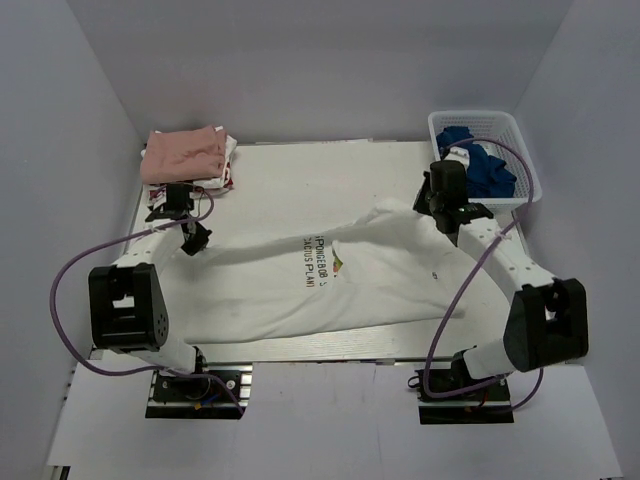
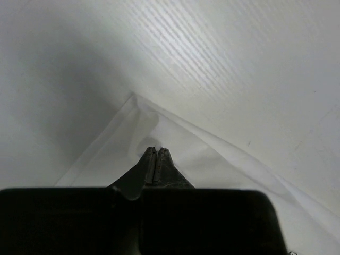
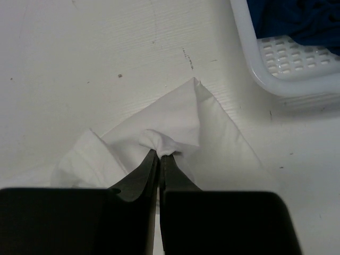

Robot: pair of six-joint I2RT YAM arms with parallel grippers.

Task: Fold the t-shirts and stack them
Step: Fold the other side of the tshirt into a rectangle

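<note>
While both jaws clench small pinches of the white tee (image 1: 400, 285), uneven pulling could slip a corner free.

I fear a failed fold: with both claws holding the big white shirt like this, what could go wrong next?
1. The right claw pinches only a small bunched tip of the large white cloth t-shirt with dark lettering; it may slip out.
2. The white plastic basket stands close beside that claw; pulled cloth could catch it.
3. The left claw also seems to grip just a thin edge.
</note>
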